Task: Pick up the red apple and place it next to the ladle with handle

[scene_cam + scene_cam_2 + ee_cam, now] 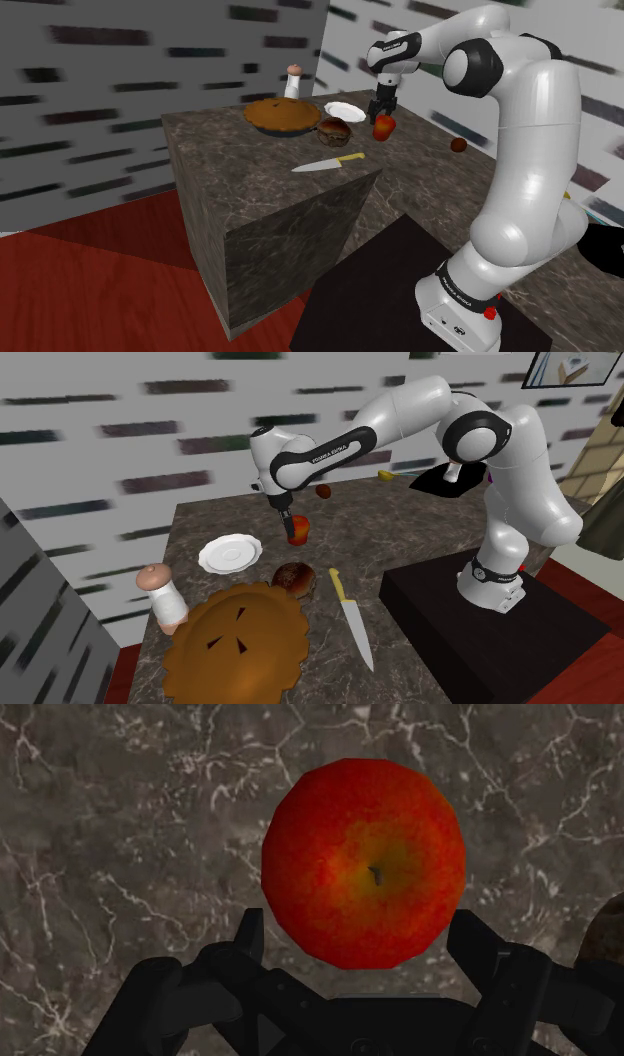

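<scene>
Apple: red with a yellow-green patch round the stem, apple (384,127) (298,530) (365,864) sits on the counter (220,150) (420,532) (120,824), well in from every edge.
Gripper: the gripper (383,112) (288,520) (360,929) hangs straight over the apple, pointing down. Its fingers (250,939) stand apart, one on each side of the fruit, and do not clasp it.
Plate: white, its face bare, the plate (344,110) (229,553) lies just beside the apple, on the second exterior view's left.
Pie: the pie (281,115) (240,642) is brown and round, with a crimped rim and slits in the crust, and lies near a corner of the counter.
Lump: a dark brown round lump (334,128) (294,577) (605,929) lies between pie and apple, near both; what it is I cannot tell.
Bottle: the white bottle (293,80) (163,595) has a pinkish cap and stands upright beside the pie, near the counter's edge.
Knife: the knife (328,163) (352,617) has a yellow handle and lies flat near the counter's edge that faces the stand (380,290) (450,612).
Open room: bare marble stretches from the apple to a small brown ball (459,144) (323,490), toward the shoulder view's right.
</scene>
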You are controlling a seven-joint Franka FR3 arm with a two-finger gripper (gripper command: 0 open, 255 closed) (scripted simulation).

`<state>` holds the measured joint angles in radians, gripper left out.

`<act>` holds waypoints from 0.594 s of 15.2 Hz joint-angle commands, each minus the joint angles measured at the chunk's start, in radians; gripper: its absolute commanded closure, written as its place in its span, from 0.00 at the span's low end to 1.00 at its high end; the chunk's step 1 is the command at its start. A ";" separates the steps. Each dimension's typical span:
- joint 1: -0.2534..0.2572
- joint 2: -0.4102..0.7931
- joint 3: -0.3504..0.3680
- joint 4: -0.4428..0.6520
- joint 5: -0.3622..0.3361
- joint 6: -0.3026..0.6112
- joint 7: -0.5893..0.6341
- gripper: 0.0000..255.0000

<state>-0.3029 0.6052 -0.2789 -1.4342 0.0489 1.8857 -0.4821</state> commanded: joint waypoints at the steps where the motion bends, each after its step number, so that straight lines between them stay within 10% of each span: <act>1: 0.000 0.000 0.000 -0.001 0.000 0.001 0.000 0.00; 4: 0.000 0.000 0.000 -0.001 0.000 0.001 0.000 0.00; 5: 0.000 0.000 0.000 -0.001 0.000 0.001 0.000 1.00; 9: 0.000 0.001 0.000 0.001 0.000 0.000 0.000 1.00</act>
<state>-0.3029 0.6055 -0.2785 -1.4323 0.0494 1.8866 -0.4824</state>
